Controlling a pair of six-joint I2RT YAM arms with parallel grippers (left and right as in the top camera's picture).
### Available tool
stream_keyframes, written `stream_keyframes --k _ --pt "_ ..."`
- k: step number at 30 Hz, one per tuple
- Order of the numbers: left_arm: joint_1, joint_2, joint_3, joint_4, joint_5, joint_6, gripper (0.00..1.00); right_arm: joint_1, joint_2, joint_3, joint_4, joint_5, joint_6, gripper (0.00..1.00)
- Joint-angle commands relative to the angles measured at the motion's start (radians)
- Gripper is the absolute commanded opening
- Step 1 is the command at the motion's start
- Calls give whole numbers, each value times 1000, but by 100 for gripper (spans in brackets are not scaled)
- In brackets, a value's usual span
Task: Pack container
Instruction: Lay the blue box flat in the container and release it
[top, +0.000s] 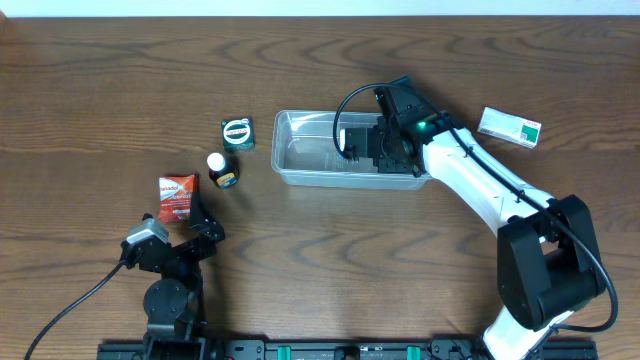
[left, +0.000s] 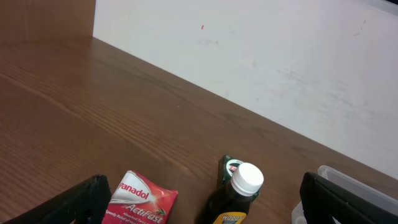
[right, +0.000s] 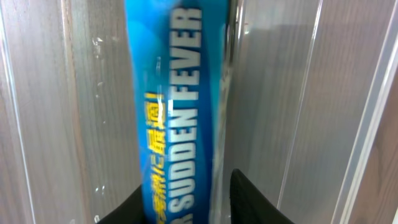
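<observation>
wood table (top: 100, 80); inside the container (top: 285, 150), walls near each side, blue box (right: 168, 93) between my right gripper (right: 194, 202) jaws, grip unclear; left gripper (left: 205, 199) gapes.

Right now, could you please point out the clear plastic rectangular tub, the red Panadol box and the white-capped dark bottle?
Clear plastic rectangular tub (top: 305, 152): overhead view, bare floor at its left end.
Red Panadol box (left: 142, 200): left wrist view, printed top face.
White-capped dark bottle (left: 249, 177): left wrist view, white cap.
</observation>
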Motion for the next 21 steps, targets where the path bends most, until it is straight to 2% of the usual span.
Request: stream_keyframes --k 1,7,12,21 --pt "5 -6 -23 -30 -9 18 98 15 1 -7 1 3 5 35" --pt "5 -6 -23 -30 -9 18 98 53 -19 -5 1 3 8 41" --pt "5 -6 -23 -30 -9 18 98 84 -76 -4 17 3 48 61" --pt "5 -6 -23 -30 -9 18 98 109 -263 -2 76 -25 162 78"
